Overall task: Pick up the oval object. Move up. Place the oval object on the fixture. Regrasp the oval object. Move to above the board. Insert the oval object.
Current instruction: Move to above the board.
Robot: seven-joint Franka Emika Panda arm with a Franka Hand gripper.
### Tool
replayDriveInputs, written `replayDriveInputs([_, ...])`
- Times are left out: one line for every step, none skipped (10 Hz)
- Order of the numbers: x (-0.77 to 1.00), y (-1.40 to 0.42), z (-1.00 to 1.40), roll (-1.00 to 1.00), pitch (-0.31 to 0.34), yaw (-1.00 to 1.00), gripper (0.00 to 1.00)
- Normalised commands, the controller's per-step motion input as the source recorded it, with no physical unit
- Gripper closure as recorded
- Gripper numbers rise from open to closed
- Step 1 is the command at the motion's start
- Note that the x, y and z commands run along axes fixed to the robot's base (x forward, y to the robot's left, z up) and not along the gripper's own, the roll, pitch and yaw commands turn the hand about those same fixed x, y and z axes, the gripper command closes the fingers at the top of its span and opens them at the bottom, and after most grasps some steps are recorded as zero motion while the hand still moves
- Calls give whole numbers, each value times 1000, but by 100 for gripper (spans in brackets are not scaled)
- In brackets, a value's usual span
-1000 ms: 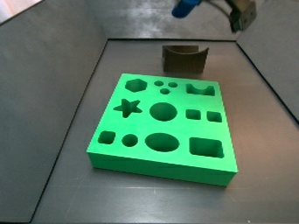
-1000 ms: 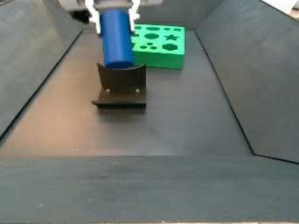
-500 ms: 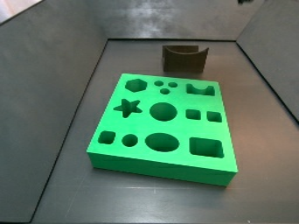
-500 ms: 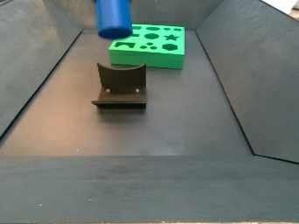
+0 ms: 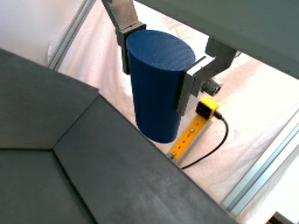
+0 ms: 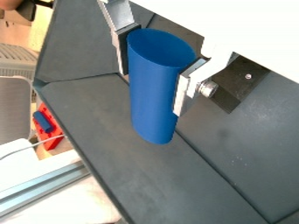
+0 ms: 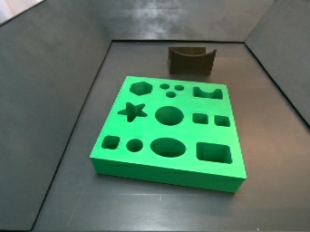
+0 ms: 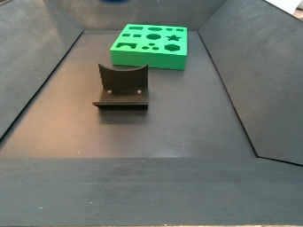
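My gripper point(image 5: 158, 61) is shut on the oval object point(image 5: 156, 86), a smooth dark-blue peg that hangs down between the silver fingers in both wrist views; it also shows in a wrist view point(image 6: 156, 87), with the gripper point(image 6: 153, 63) clamping its sides. Gripper and peg are out of frame in both side views, except for the peg's tip at the top edge of one. The green board point(image 7: 169, 131) with shaped holes lies on the dark floor, also seen in a side view point(image 8: 151, 45). The fixture point(image 7: 191, 60), a dark block with a U-shaped notch, stands behind the board; in a side view point(image 8: 122, 87) it stands in front of it, empty.
Dark sloping walls point(image 7: 54, 54) enclose the floor on all sides. A yellow part with a black cable point(image 5: 193, 136) shows beyond the wall in a wrist view. A red item point(image 6: 45, 127) lies outside the enclosure in a wrist view.
The gripper with the blue peg has risen out of both side views, except for the peg's tip in one; a second ago it hung above the fixture. Board and fixture have not moved.
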Motion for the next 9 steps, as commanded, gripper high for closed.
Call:
replayDriveInputs([-78, 33, 919, -64, 55, 12, 100])
replayDriveInputs([-57, 19, 744, -63, 61, 18, 100])
replayDriveInputs([-34, 10, 569, -69, 70, 24, 100])
replayDriveInputs([-9, 3, 343, -68, 84, 33, 100])
replayDriveInputs([4, 0, 177, -70, 101, 42, 100])
replayDriveInputs([-381, -1000, -88, -1000, -40, -108, 100])
replayDriveInputs([-379, -1000, -91, -1000, -51, -106, 100])
replayDriveInputs([-405, -1000, -93, -1000, -61, -109, 100])
replayDriveInputs([-412, -1000, -99, -1000, -66, -114, 100])
